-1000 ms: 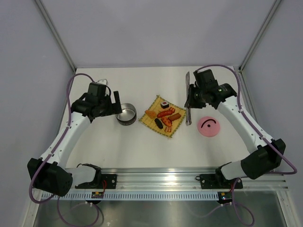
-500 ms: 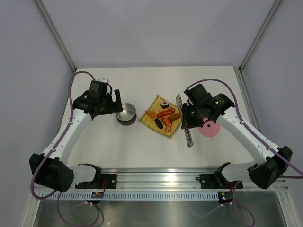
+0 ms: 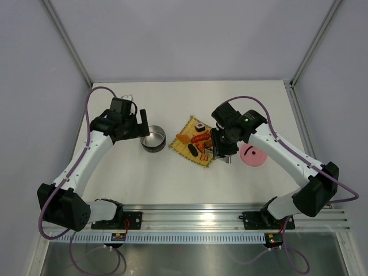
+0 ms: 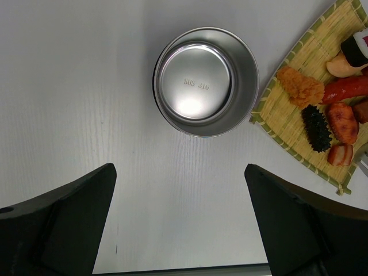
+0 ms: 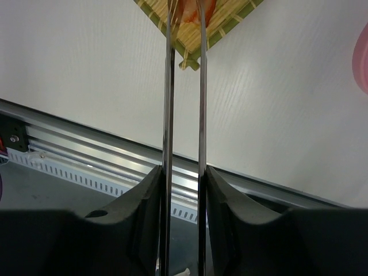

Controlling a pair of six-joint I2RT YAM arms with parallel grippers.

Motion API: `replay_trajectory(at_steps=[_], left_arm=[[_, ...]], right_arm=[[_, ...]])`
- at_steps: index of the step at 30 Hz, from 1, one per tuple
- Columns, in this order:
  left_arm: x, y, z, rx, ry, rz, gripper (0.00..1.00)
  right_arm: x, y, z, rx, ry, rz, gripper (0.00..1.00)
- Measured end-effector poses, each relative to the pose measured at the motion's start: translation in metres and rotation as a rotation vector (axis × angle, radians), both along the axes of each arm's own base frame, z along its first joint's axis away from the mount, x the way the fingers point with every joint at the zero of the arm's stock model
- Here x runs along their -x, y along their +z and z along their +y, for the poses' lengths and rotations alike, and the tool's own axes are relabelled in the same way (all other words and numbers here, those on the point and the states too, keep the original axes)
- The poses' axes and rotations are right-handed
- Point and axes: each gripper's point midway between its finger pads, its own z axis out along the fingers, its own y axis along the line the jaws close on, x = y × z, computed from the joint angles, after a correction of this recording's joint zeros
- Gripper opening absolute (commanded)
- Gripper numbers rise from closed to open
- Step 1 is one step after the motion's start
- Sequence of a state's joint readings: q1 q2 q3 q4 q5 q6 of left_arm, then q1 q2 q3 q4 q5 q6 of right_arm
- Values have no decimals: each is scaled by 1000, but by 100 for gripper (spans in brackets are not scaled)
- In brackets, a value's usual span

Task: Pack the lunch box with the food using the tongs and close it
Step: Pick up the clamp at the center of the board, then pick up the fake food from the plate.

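The right end effector (image 5: 183,178) is partly closed, its fingers pressing the two arms of the tongs (image 5: 167,98) from either side. The arms run nearly parallel with a narrow gap. The tips reach over the near corner of the mat (image 5: 230,23) at a red-orange piece (image 5: 192,7); whether they pinch it is cut off from view.

The left end effector (image 4: 179,172) gapes fully and holds nothing, hovering just beside the tin (image 4: 205,80). The tin stands upright on the desk (image 4: 86,86), shiny and empty, left of the mat. The food (image 4: 316,127) lies on the mat. The pink lid (image 3: 253,154) lies flat to the mat's right.
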State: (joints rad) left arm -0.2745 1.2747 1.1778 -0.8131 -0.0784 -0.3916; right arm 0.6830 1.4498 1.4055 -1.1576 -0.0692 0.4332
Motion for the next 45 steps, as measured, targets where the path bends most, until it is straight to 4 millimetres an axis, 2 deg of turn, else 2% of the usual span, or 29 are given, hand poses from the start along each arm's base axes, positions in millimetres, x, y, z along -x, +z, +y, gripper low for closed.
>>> replay_trajectory(at_steps=[10, 19, 37, 39, 43, 45], left_arm=[[-1, -2, 0, -2, 1, 6, 99], [-1, -4, 0, -2, 1, 10, 99], [-1, -5, 0, -3, 2, 12, 99], [-1, -5, 0, -3, 1, 12, 99], [-1, -5, 0, -4, 2, 12, 99], [-1, -5, 0, -4, 2, 12, 99]], right_arm=[[-6, 0, 14, 5, 27, -5, 44], [-16, 6, 31, -11, 60, -32, 51], [-28, -31, 41, 43, 93, 17, 51], [-28, -36, 42, 48, 96, 25, 47], [-28, -40, 43, 57, 110, 27, 26], [-27, -40, 44, 59, 120, 25, 22]])
